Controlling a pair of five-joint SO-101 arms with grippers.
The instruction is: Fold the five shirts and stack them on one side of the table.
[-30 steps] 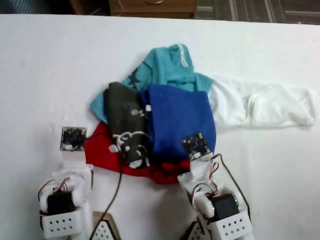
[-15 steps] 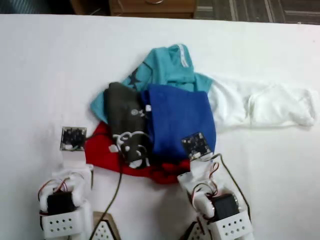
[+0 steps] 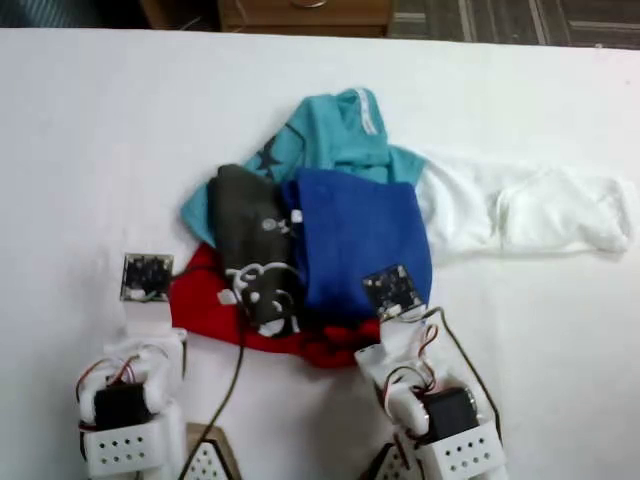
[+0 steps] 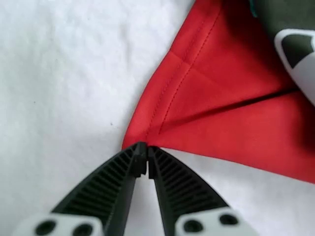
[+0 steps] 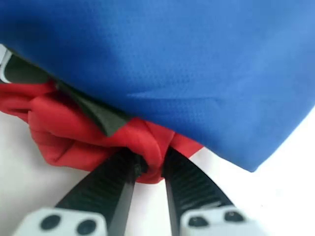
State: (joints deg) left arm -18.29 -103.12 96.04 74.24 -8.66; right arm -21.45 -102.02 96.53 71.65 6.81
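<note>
1. The table (image 3: 90, 150) carries five unfolded shirts overlapping in a heap at its middle, none stacked at a side.
2. The red shirt (image 3: 205, 300) lies lowest, nearest the arms' edge of the table.
3. The blue shirt (image 3: 360, 240) and a dark shirt (image 3: 245, 225) with white print lie side by side, touching, on the red one.
4. A teal shirt (image 3: 325, 135) extends from under them toward the far edge.
5. A white shirt (image 3: 530, 210) stretches toward the right edge.
6. The left gripper (image 4: 143, 160) has its jaws together, pinching the tip of the red shirt's left corner at the tabletop.
7. The right gripper (image 5: 152, 164) is clamped on a bunched fold of the red shirt's hem, just under the blue shirt's edge.
</note>
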